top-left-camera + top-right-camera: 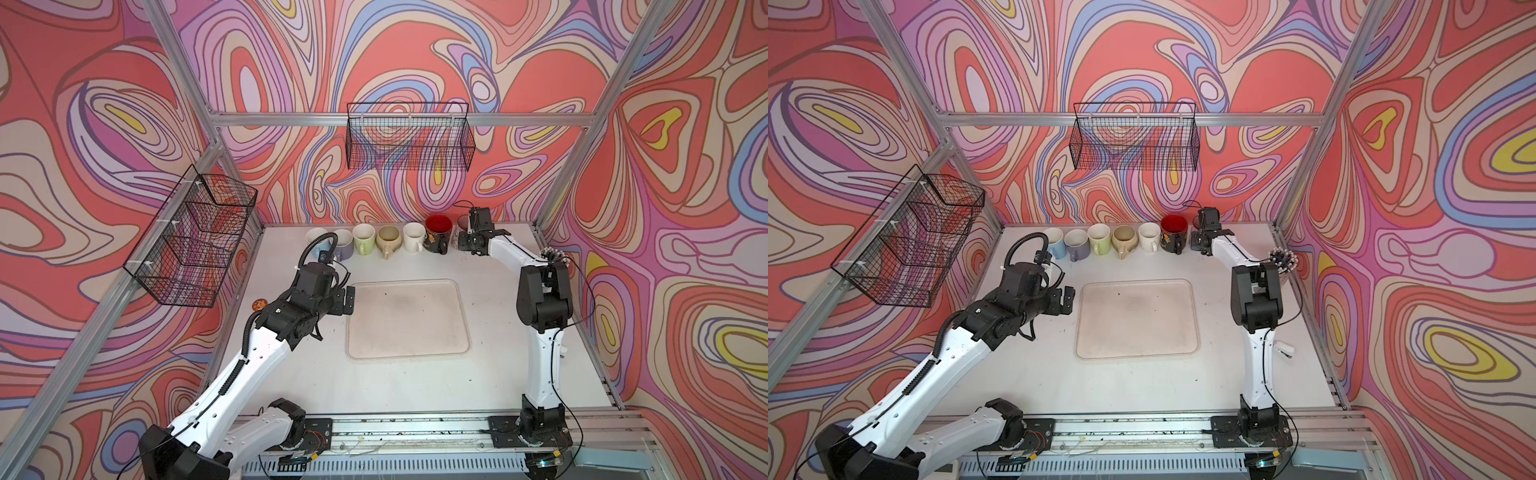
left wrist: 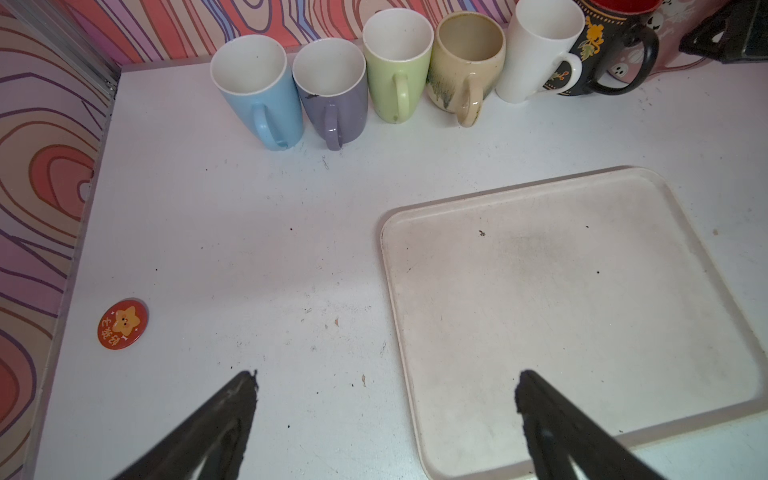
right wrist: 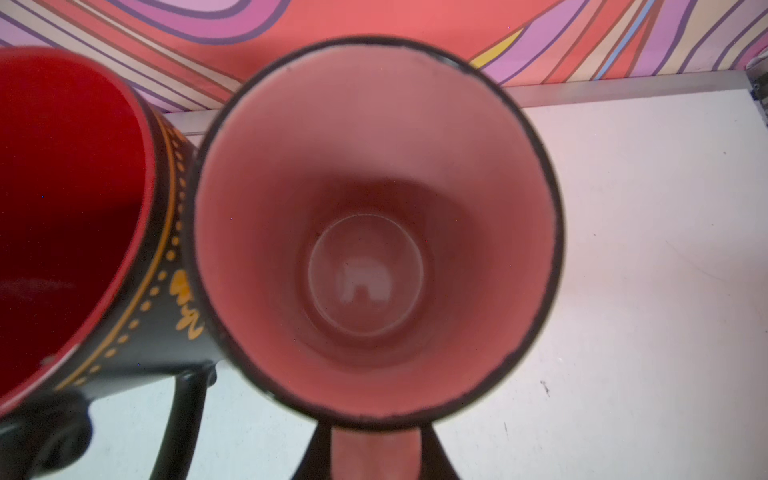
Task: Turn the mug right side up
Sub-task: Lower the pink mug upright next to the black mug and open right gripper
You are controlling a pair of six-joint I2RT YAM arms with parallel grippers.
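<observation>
The pink ceramic mug with a dark rim stands upright, mouth up, at the back of the white bench, just beside the black ceramic mug with a red interior. The right claw is closed narrowly on the pink handle. The left claw hangs spread wide and empty at the left edge of the cream rectangular tray.
</observation>
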